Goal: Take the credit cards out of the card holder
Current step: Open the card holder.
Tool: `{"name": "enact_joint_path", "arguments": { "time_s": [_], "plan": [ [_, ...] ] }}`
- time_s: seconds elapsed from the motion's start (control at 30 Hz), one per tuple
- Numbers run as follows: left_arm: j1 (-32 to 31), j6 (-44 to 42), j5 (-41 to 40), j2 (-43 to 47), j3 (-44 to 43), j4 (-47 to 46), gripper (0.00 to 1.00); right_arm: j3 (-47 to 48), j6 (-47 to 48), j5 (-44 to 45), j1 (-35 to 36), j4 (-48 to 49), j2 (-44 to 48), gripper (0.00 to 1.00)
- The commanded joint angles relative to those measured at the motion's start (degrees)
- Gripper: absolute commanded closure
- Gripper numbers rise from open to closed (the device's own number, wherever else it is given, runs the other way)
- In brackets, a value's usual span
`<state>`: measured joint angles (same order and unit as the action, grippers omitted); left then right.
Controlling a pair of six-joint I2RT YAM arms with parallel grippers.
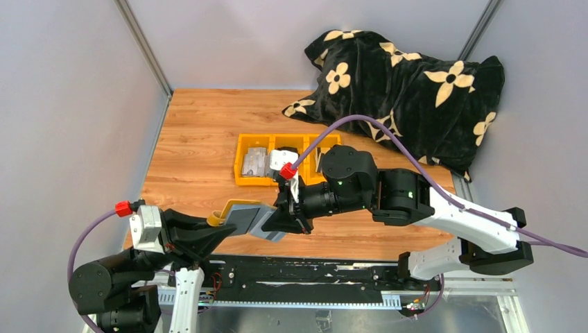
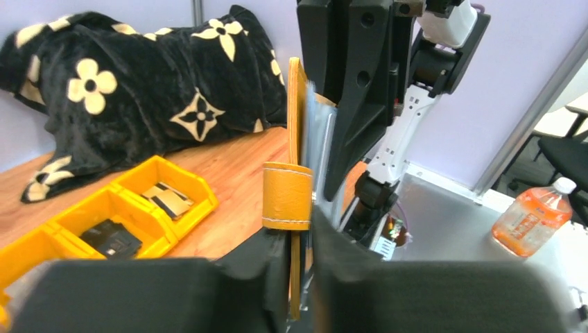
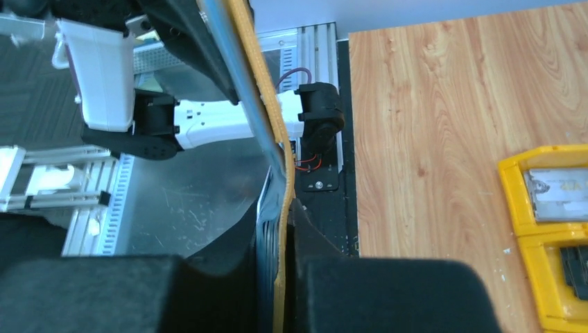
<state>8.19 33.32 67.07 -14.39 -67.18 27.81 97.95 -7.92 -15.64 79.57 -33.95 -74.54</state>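
The mustard-yellow card holder [image 1: 244, 215] hangs in the air over the table's near edge, held from both ends. My left gripper [image 1: 220, 229] is shut on its left end, just below the yellow strap loop [image 2: 287, 196]. My right gripper [image 1: 281, 220] is shut on the opposite end. In the right wrist view its fingers [image 3: 315, 277] press on the holder's yellow edge [image 3: 267, 132] and grey-blue inner layers. Thin layered edges show there; I cannot tell whether they are cards. Credit cards [image 1: 255, 161] lie in the yellow tray; one [image 2: 165, 198] has black stripes.
A yellow three-compartment tray [image 1: 243, 182] sits mid-table behind the grippers. A black flowered blanket [image 1: 409, 90] fills the far right corner. An orange drink bottle [image 2: 530, 222] stands off the table, on the metal surface beside it.
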Motion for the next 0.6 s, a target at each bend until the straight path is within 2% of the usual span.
{"name": "enact_joint_path", "arguments": {
  "time_s": [0.0, 0.07, 0.13, 0.43, 0.5, 0.57],
  "plan": [
    [0.2, -1.5, -0.7, -1.2, 0.3, 0.7, 0.7, 1.8, 0.0, -5.2, -1.1, -0.7, 1.1, 0.96],
    [0.2, -1.3, -0.6, -1.0, 1.3, 0.8, 0.5, 1.1, -0.3, -6.4, -1.3, 0.4, 1.5, 1.0],
    [0.2, -1.5, -0.5, -1.0, 2.0, 0.7, 0.46, -0.5, -1.1, -7.4, -1.6, 2.4, 2.3, 1.0],
    [0.2, 3.0, -0.7, -0.8, 3.4, -0.8, 0.44, -4.0, -5.8, -11.4, -3.6, 8.3, 2.2, 1.0],
    [0.2, 4.6, 0.1, -0.6, 3.5, -1.7, 0.4, -3.5, -6.8, -11.0, -3.8, 8.1, 1.3, 1.0],
    [0.1, 5.0, 1.0, 0.0, 3.6, -1.7, 0.31, -2.3, -8.0, -9.3, -3.9, 7.4, 0.2, 1.0]
  ]
}}
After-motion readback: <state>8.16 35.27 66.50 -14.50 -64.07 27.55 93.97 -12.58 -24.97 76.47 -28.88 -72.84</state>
